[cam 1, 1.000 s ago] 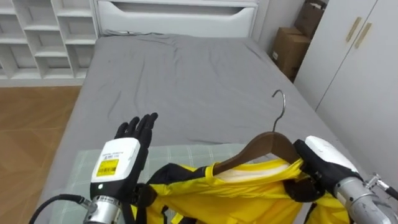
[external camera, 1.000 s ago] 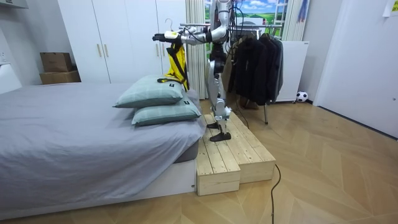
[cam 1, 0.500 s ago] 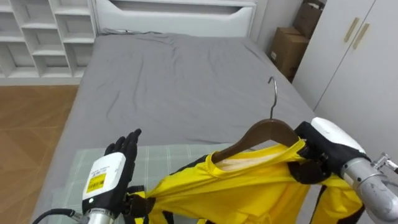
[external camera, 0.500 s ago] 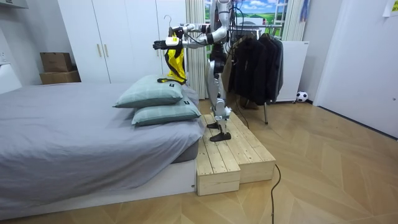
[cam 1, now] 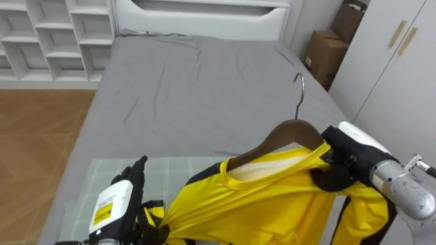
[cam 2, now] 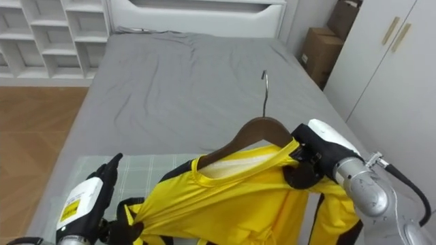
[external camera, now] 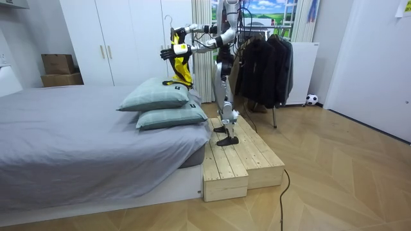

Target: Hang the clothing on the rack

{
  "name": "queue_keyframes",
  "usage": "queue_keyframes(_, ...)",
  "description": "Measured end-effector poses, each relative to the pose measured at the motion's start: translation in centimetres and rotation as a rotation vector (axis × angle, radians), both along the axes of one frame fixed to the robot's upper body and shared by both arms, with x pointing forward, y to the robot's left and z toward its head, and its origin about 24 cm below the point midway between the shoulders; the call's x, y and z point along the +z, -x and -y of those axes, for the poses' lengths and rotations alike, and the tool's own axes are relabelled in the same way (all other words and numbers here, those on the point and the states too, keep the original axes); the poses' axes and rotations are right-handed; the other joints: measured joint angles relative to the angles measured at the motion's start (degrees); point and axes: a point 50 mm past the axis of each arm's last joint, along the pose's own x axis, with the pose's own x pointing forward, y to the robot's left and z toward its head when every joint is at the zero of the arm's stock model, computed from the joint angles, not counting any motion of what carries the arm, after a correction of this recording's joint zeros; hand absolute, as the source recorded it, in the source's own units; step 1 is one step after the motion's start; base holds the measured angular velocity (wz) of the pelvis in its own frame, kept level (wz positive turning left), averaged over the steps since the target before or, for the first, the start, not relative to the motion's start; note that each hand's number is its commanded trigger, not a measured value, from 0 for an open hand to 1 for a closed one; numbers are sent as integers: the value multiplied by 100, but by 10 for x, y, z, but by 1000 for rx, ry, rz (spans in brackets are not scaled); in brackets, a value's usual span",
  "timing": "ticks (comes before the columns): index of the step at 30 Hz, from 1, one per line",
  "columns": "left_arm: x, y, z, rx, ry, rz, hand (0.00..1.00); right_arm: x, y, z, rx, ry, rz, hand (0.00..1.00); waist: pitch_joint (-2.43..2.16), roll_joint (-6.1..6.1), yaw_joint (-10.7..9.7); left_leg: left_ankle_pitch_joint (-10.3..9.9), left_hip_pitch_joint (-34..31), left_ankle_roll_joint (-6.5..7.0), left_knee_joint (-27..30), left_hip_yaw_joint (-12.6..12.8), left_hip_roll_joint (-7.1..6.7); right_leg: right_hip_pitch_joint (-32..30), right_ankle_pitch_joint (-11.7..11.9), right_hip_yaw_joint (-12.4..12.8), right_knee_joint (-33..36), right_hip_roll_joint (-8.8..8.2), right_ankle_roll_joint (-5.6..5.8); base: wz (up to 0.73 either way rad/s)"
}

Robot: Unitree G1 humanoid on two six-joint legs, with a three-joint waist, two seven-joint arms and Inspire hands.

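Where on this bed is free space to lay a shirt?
Free: the grey sheet between the white bed board and the checked pillow. Crowded: over the pillow, the yellow shirt on the wooden hanger in the right hand.

The yellow shirt (cam 1: 272,197) with black trim hangs on a dark brown hanger (cam 1: 286,133) at the right hand (cam 1: 344,160)'s black fingers (cam 1: 327,180), a pale green checked pillow (cam 1: 170,169) lies beneath the left hand (cam 1: 119,201)'s black fingers (cam 1: 138,167), and a grey bed (cam 1: 197,88) lies beyond.
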Motion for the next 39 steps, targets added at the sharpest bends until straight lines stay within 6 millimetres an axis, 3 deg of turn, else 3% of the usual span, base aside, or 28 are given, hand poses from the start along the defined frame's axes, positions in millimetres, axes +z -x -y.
queue_keyframes(9,-12,9,-3,41,31,-37,0,-11,1,4,-24,-86,-42,100,-3,-1,116,2,53,-2,2,-30,0,69,0,6,-20,1,0,0)
queue_keyframes(16,-13,11,1,48,71,-39,0,-12,1,4,-28,-86,-43,100,-7,-7,77,4,24,-3,5,-156,-14,91,-2,-72,-7,-11,3,9)
queue_keyframes(27,8,1,11,-19,119,22,0,-4,-2,13,-88,-94,25,100,-18,3,-16,3,-164,-3,99,-174,-9,-3,-3,-155,29,-19,4,2)
queue_keyframes(34,16,-1,11,-12,159,57,0,-2,-3,15,-112,-92,66,100,-44,98,-15,3,-163,-3,101,-174,-9,10,-3,-166,9,-16,4,0)
queue_keyframes(39,25,-2,9,-28,177,94,0,-10,-2,18,-141,-95,62,100,-38,105,-10,3,-166,-4,101,-221,-9,4,-3,-212,-9,-21,4,3)
